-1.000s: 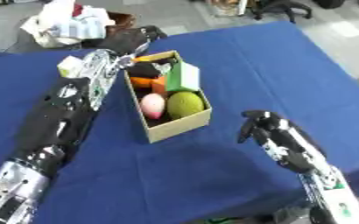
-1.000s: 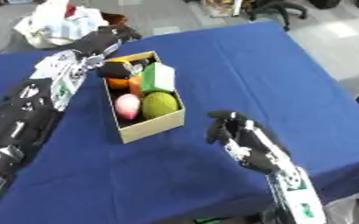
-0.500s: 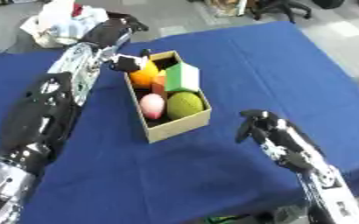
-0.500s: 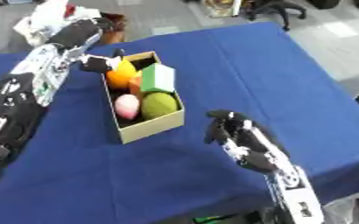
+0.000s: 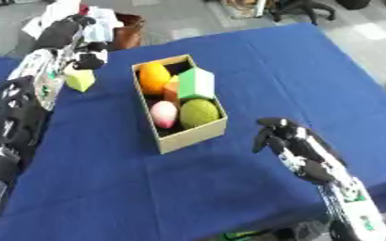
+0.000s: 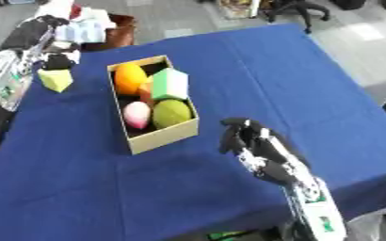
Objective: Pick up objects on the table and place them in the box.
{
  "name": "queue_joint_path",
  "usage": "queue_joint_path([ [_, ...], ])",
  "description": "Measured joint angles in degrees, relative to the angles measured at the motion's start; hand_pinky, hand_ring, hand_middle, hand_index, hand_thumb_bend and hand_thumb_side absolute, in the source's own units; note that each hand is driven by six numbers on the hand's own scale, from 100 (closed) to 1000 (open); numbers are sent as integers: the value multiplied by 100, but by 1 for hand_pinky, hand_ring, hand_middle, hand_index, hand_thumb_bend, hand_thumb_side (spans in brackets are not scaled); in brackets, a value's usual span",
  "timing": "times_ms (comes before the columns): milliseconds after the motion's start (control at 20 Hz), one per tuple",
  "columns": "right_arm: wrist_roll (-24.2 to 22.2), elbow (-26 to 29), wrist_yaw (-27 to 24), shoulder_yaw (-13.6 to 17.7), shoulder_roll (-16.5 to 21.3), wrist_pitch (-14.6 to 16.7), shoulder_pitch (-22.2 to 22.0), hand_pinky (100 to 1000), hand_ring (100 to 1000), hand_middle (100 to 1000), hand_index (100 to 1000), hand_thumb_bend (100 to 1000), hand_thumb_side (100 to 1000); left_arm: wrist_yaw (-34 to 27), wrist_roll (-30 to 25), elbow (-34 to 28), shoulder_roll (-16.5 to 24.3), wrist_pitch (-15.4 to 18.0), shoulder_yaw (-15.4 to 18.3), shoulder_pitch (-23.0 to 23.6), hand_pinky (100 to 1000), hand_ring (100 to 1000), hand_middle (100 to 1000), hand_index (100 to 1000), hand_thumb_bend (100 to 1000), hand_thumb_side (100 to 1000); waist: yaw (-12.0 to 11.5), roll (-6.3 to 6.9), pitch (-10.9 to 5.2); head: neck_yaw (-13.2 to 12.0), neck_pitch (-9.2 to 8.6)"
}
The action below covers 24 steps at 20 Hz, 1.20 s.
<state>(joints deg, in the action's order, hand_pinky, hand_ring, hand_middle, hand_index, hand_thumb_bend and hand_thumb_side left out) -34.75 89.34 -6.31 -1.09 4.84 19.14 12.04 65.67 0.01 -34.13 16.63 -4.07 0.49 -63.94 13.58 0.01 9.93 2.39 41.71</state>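
One open cardboard box (image 5: 189,136) is sitting on the blue tablecloth (image 5: 311,75), carrying five clear items: one orange ball (image 5: 154,77), one orange-brown block, one green-and-white block (image 5: 196,83), one pink egg shape (image 5: 164,113) and one green textured ball (image 5: 199,113). One yellow-green cube (image 6: 54,79) is lying outside, left of the box. My left hand (image 5: 83,54) is hovering just above it, fingers open, gripping nothing I can see. My right hand (image 6: 244,139) is idling near the box, fingers bent downward, empty. The right eye view is showing the cube clear of my arm.
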Motion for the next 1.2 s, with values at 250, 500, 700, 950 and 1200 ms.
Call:
queue_joint_path([
  [250,0,0,0,-1,0,0,5,587,574,562,827,100,451,43,299,324,0,-492,110,39,858,840,847,937,100,484,27,0,2,2,-2],
  [500,1,0,0,0,0,1,12,587,574,562,827,100,451,-30,428,547,44,-792,171,51,855,835,837,936,100,454,50,0,53,17,-4],
  [700,2,0,0,1,1,2,36,587,574,562,827,100,451,-114,382,718,118,-928,225,97,839,813,817,929,100,472,49,0,62,35,-7],
  [950,3,0,0,4,1,3,52,587,574,562,827,100,450,-294,350,838,143,-992,258,136,785,748,750,903,100,488,50,0,68,67,-22],
  [1200,6,0,0,20,1,5,52,587,574,562,827,100,450,-367,293,883,143,-957,252,152,780,730,735,900,100,686,43,0,68,68,-22],
])
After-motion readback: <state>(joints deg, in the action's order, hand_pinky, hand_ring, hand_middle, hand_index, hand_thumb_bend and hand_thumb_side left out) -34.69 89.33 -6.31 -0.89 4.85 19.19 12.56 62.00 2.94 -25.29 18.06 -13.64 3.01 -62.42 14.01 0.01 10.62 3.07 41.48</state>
